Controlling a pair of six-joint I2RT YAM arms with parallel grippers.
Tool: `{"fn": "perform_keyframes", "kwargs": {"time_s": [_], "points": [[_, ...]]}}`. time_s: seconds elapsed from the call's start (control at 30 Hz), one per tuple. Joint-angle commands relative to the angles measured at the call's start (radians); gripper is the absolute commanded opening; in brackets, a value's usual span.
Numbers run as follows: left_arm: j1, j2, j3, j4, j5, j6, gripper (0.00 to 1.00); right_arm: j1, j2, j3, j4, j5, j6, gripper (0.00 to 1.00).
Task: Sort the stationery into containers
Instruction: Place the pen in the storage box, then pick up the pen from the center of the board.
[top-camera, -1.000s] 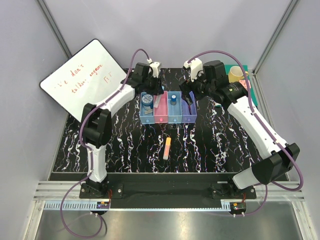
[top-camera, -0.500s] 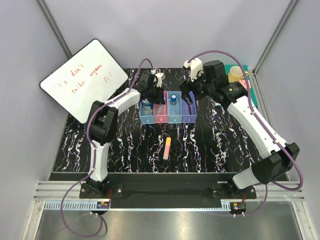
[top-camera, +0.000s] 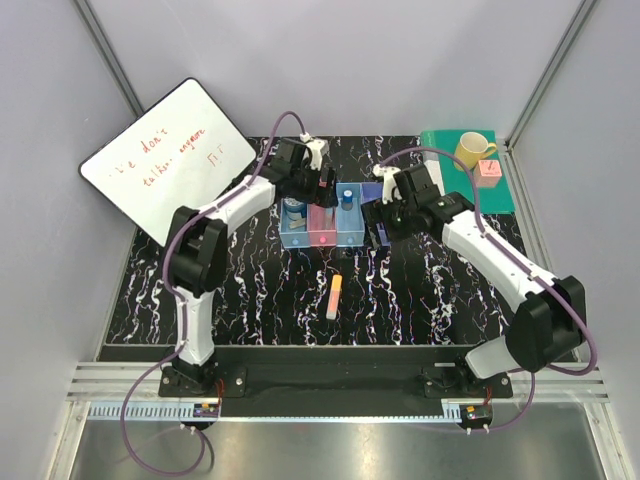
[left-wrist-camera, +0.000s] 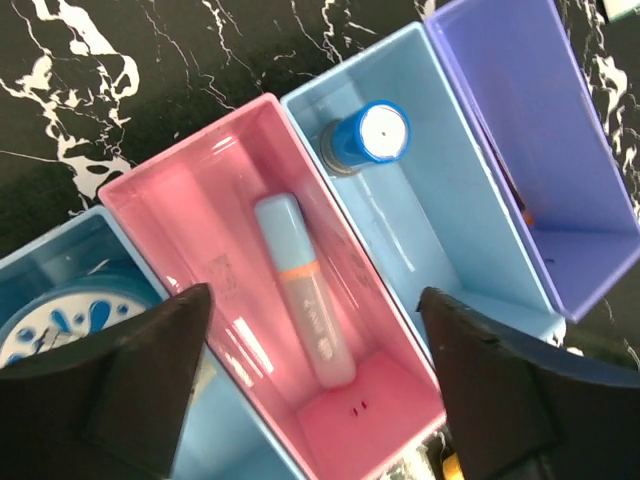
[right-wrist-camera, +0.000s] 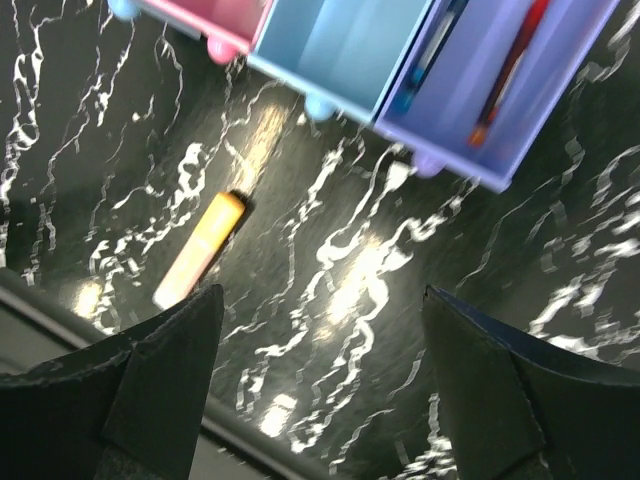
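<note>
Top external view: a black table (top-camera: 250, 290) veined with white sits inside a booth of plain grey walls (top-camera: 340, 60), with a metal rail (top-camera: 110, 380) along its near edge. A whiteboard (top-camera: 165, 160) with red writing leans at the back left. At the back right a green book (top-camera: 440, 140) carries a yellow mug (top-camera: 472, 150) and a pink cube (top-camera: 488, 170). The bins (top-camera: 322, 232) stand in a row mid-table. The orange bar (top-camera: 334, 297) lies alone on the table, nearer the arms and apart from the bins.

The left gripper (left-wrist-camera: 312, 300) hangs over the pink bin (left-wrist-camera: 190, 210), fingers spread and holding nothing. A marker (left-wrist-camera: 285, 240) lies inside that bin and a blue bottle (left-wrist-camera: 368, 135) stands in the next one. The right gripper (right-wrist-camera: 322, 300), also spread and empty, hovers by the purple bin (right-wrist-camera: 530, 100), which holds a red pen (right-wrist-camera: 510, 70) and a blue pen (right-wrist-camera: 430, 55).
</note>
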Motion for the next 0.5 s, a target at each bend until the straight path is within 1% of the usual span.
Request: {"fn": "perform_keyframes", "kwargs": {"time_s": [0.0, 0.17, 0.3, 0.33, 0.4, 0.43, 0.47], "points": [[0.008, -0.139, -0.012, -0.013, 0.012, 0.06, 0.99, 0.01, 0.001, -0.028, 0.043, -0.07, 0.118, 0.87], [0.017, -0.338, -0.08, -0.05, 0.021, 0.162, 0.99, 0.032, 0.016, -0.054, 0.044, -0.095, 0.138, 0.85], [0.01, -0.51, -0.15, -0.11, 0.045, 0.328, 0.99, 0.108, 0.022, -0.077, 0.04, -0.073, 0.121, 0.85], [0.008, -0.527, -0.173, -0.134, 0.053, 0.392, 0.99, 0.118, 0.028, -0.075, 0.038, -0.072, 0.115, 0.85], [0.004, -0.584, -0.216, -0.188, 0.074, 0.451, 0.99, 0.142, 0.046, -0.078, 0.04, -0.07, 0.092, 0.85], [-0.001, -0.604, -0.275, -0.199, 0.076, 0.515, 0.99, 0.149, 0.053, -0.08, 0.04, -0.073, 0.084, 0.85], [-0.01, -0.621, -0.308, -0.217, 0.072, 0.547, 0.99, 0.154, 0.06, -0.081, 0.04, -0.081, 0.06, 0.85]]}}
